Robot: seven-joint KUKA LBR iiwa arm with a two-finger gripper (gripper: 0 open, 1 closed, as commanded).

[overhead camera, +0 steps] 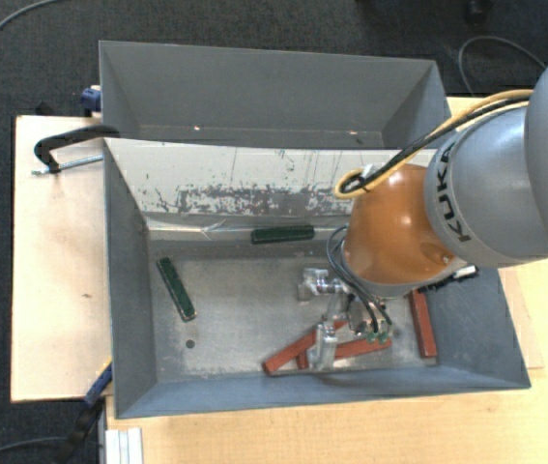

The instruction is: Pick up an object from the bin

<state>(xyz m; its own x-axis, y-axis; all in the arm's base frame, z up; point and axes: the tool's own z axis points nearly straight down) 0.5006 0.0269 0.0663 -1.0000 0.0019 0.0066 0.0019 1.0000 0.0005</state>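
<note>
Stiffness and little weight are my guess for the red bar [285, 359], lying aslant by the front wall of the bin [254, 391], under my gripper [328, 348]. Smooth faces may slip, so I'd pinch across its narrow width near the middle. Whether my grip is spread or closed, I cannot tell.
</note>
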